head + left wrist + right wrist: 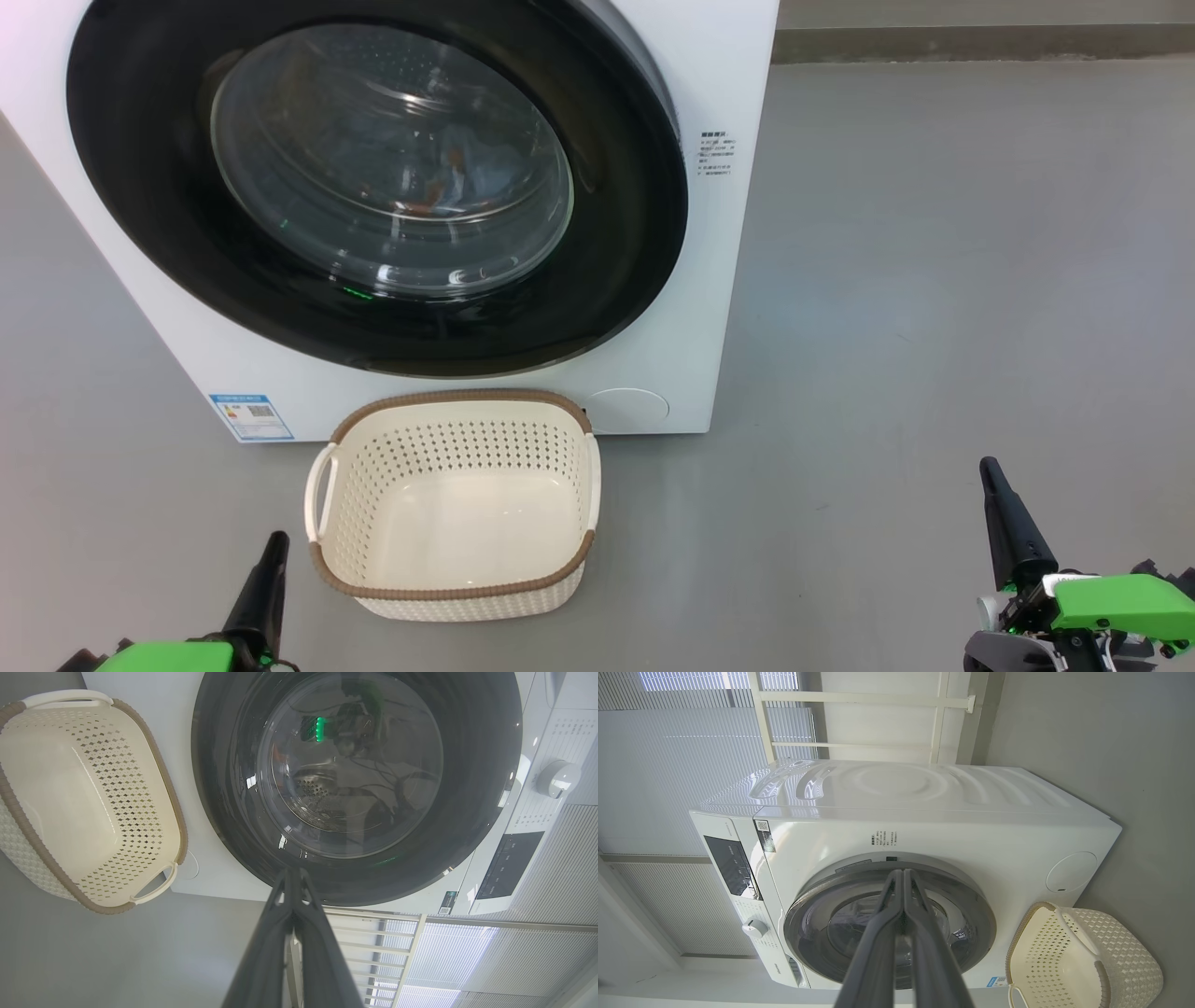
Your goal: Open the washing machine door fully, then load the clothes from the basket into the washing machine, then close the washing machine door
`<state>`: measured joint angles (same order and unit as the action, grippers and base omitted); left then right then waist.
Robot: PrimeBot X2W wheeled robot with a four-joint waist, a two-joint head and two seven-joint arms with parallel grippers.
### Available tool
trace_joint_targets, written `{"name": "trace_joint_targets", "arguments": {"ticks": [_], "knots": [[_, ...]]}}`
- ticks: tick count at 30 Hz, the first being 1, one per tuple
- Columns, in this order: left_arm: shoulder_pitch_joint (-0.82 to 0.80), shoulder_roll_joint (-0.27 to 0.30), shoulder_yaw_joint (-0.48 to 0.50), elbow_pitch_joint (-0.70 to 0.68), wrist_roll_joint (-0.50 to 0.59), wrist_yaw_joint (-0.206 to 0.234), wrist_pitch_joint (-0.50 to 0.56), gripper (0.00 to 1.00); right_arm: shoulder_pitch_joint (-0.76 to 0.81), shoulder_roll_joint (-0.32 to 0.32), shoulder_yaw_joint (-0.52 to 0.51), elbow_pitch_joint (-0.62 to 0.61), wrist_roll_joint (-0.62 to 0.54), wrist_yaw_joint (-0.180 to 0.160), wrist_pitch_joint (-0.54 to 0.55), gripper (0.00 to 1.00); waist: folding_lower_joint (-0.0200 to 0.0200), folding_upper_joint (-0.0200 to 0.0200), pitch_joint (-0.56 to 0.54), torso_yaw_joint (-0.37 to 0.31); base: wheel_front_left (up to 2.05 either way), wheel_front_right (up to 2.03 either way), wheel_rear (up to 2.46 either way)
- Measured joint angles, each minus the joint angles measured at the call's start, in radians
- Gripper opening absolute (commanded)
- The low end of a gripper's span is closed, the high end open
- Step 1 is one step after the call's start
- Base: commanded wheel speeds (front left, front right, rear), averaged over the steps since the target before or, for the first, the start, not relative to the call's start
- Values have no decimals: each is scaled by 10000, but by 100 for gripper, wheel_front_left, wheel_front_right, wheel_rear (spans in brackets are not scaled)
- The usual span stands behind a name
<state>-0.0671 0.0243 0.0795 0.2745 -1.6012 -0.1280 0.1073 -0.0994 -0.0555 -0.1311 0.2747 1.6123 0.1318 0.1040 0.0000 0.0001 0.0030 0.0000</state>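
Note:
The white washing machine (733,233) stands in front of me, and its door (621,280), with a glossy black rim, lies shut against the front. Through the glass I make out clothes (448,173), light blue with orange, inside the drum. On the floor below the door sits the basket (457,399), cream with a brown rim, and nothing lies in it. My left gripper (277,539) is shut and empty just left of the basket's near corner. My right gripper (987,465) is shut and empty far to the right. In the left wrist view the left gripper (293,872) points at the door (467,826). The right gripper (903,873) points at the door's rim (983,914).
Bare grey floor (934,280) spreads to the right of the machine and around the basket. A dark skirting strip (980,42) runs along the far wall. The machine's control panel (507,863) and knob (558,778) sit on its upper front, with window blinds (668,765) behind.

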Motion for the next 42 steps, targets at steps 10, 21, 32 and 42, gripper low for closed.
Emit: {"name": "trace_joint_targets", "arguments": {"ticks": [10, 21, 32, 42], "knots": [[0, 0, 0, 0, 0, 0, 0, 0, 0, 8, -15, 0, 0, 0, 0, 0, 0, 0, 0, 0, 0, 0, 0], [0, 0, 0, 0, 0, 0, 0, 0, 0, 15, -35, 0, 0, 0, 0, 0, 0, 0, 0, 0, 0, 0, 0], [0, 0, 0, 0, -2, 0, 0, 0, 0, 35, -42, 0, 0, 0, 0, 0, 0, 0, 0, 0, 0, 0, 0], [0, 0, 0, -2, -2, 0, 0, 0, 0, 38, -46, 0, 0, 0, 2, 0, 0, -1, 0, 0, 0, 0, 0]]}}
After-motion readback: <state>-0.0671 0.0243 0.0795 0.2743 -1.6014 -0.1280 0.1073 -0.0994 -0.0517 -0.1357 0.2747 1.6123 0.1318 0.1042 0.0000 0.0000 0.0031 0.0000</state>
